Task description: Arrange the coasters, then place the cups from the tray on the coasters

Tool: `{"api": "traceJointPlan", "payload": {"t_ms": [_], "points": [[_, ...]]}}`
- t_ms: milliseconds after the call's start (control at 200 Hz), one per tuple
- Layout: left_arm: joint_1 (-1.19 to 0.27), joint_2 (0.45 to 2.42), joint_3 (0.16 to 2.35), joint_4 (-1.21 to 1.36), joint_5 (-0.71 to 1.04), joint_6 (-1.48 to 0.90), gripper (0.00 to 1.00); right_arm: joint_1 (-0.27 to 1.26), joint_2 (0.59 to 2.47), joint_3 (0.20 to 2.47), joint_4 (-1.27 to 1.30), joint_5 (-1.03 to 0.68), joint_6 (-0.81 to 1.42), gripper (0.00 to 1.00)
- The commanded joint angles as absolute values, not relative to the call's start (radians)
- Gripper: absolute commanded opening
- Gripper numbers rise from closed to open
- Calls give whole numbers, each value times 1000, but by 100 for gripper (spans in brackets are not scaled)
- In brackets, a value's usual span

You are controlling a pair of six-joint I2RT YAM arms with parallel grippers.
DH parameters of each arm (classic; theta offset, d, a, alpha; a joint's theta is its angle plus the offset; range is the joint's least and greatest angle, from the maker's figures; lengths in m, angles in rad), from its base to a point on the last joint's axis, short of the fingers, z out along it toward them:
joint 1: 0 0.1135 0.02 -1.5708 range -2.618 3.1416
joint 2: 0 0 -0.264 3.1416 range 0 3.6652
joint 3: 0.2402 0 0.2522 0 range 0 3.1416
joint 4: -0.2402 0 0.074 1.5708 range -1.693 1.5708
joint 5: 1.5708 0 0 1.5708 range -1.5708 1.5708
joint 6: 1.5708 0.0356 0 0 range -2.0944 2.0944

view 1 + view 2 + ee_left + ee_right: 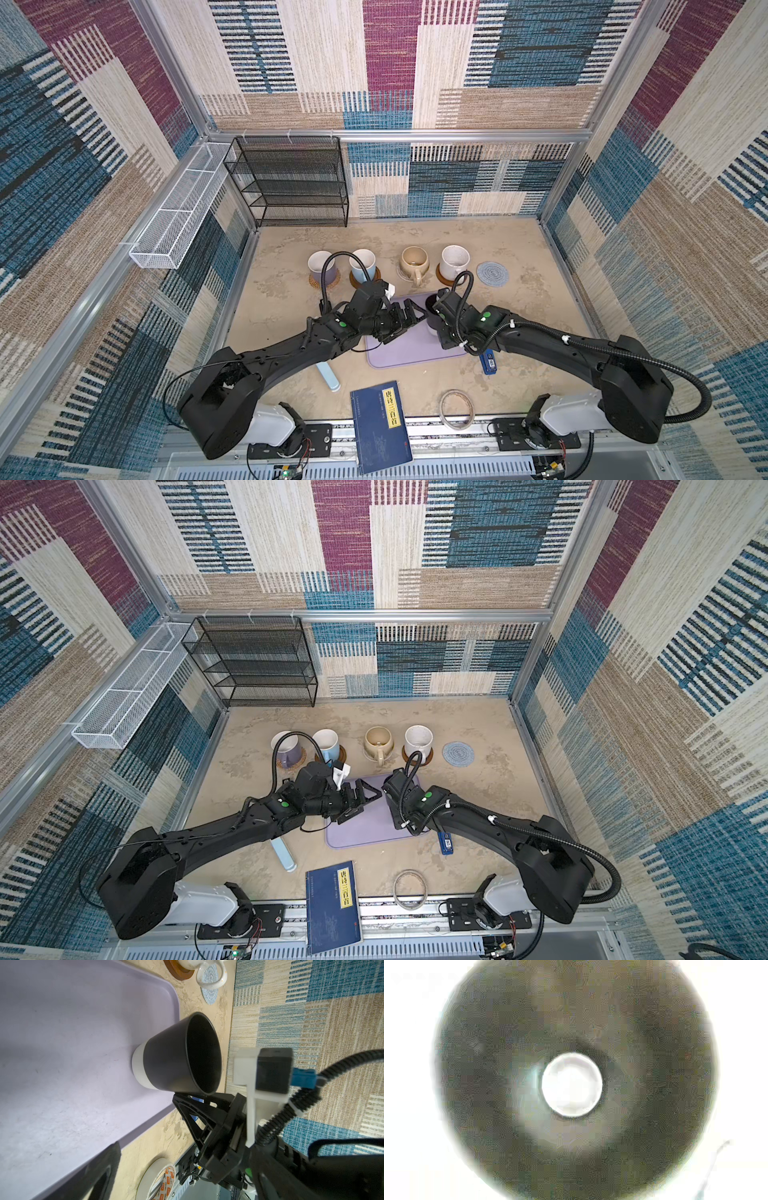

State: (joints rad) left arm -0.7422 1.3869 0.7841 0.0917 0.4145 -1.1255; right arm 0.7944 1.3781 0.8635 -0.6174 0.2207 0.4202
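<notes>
The black cup [178, 1061] stands upright at the tray's [407, 353] 2 o'clock corner, the only cup on it. The right gripper [180, 1098] reaches in from about 4 o'clock and is closed at the rim. It appears to be pinching the cup, though rim wall or handle I cannot tell. The left gripper [405, 323] hangs wide open, just beside the cup at its 9 o'clock. The bare coaster [492, 273] lies toward 2 o'clock from the cup — the right arm's side — so the carry looks like that arm's job.
</notes>
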Motion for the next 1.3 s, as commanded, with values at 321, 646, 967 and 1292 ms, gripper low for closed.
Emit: {"api": "traceJointPlan", "payload": {"t_ms": [321,646,967,1292], "points": [[-742,1410,802,136,428,-1120,100,791,1397,837,-561,175,409,2],[-742,1417,788,159,424,-1132,100,792,1406,806,-561,182,424,20],[-742,1407,783,149,419,-1132,100,792,1422,851,-597,199,428,44],[-742,1399,781,149,418,-1134,100,787,1460,879,-615,219,434,20]]}}
